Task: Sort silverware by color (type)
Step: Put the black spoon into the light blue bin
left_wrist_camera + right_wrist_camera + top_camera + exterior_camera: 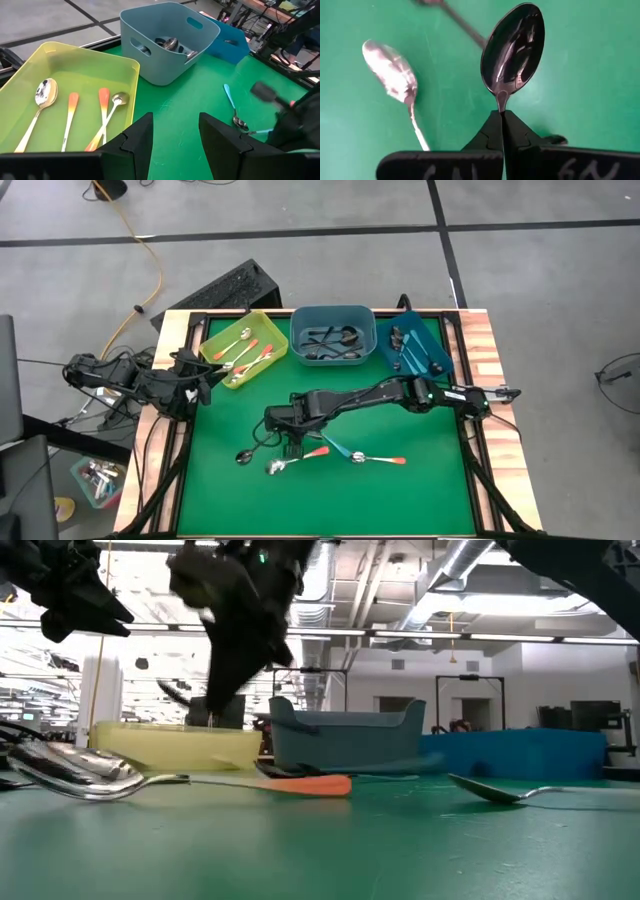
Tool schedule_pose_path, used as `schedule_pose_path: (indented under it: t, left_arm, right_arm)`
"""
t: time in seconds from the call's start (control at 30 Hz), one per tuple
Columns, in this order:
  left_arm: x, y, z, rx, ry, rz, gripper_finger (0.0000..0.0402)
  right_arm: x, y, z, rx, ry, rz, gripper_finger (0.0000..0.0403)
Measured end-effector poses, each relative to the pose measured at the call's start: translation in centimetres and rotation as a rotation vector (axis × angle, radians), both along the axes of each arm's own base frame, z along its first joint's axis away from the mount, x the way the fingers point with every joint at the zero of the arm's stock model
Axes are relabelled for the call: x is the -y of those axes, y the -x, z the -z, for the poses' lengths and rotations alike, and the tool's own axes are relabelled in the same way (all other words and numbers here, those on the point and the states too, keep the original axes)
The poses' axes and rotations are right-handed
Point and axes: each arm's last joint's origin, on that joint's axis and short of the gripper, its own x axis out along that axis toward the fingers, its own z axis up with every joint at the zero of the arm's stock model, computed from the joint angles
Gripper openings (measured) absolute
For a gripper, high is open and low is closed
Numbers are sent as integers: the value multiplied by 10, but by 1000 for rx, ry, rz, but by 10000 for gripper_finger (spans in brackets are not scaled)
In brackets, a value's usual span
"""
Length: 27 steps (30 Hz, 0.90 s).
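My right gripper (287,438) hangs over the middle of the green mat, shut on a spoon whose shiny bowl (515,47) juts out sideways from the fingertips; its handle is hidden. Loose spoons lie flat on the mat around it: a dark one (245,455), an orange-handled one (298,461), a teal one (336,446) and another orange one (381,460). My left gripper (175,140) waits open at the mat's left edge, beside the yellow bin (262,330), which holds orange-handled spoons (72,117). My right gripper pinches the spoon at its thin neck (501,100), just behind the bowl, between the tips of its two fingers (492,131). The fingers slant steeply down from above and cross the spoon. The bowl points out to the side of them, above the mat.
Three bins stand along the mat's far edge: the yellow one, a grey-blue one (333,311) with dark spoons inside, and a blue one (435,350). Wooden rails (487,370) and black frame bars border the mat. The mat's nearest strip is bare green.
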Motion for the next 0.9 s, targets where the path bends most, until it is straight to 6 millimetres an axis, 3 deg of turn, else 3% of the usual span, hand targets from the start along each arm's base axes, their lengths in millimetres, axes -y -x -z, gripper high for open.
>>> schedule_pose_path:
  t: [0.5,0.9]
  left_arm:
    - [0,0,0,0,0,0,143]
    - [0,0,0,0,0,0,143]
  right_arm:
    - [35,21,-81,180,178,133,3]
    - [81,36,-112,214,256,261,4]
